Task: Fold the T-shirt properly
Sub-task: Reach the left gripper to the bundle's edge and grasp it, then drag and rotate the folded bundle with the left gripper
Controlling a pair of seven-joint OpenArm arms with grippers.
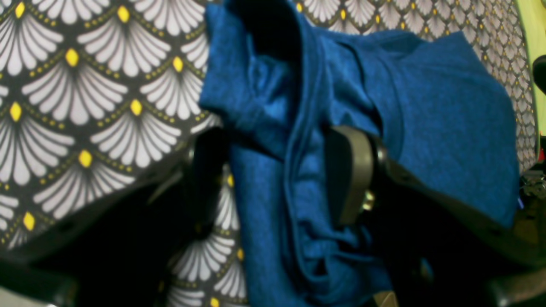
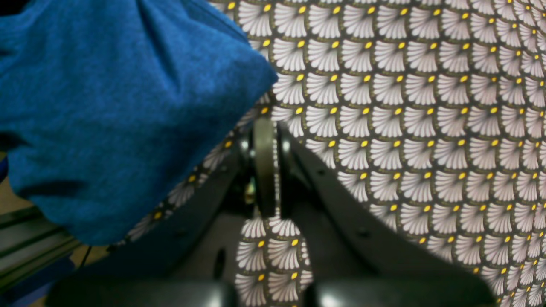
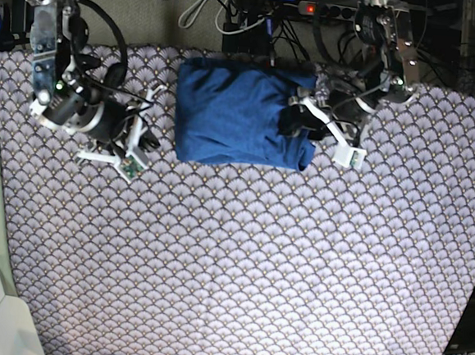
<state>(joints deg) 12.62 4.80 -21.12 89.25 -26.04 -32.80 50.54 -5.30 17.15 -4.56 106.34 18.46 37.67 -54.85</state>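
T-shirt: lying as a folded blue rectangle at the far middle of the tabletop, its edges uneven and its right end bunching into thick folds.
Tablecloth: covering the tabletop with a scallop pattern of pale fans and yellow dots; the near half is showing only this cloth.
Left gripper: sitting at the T-shirt's right end with its jaws standing partly open; a bundle of blue folds is running between the 2 fingers, and 1 finger is pressing against the cloth. It is not yet pinching the fabric.
Right gripper: closed with its 2 fingers pressing flat together and nothing between them, hovering over bare tablecloth just beside the T-shirt's left edge, not touching the fabric.
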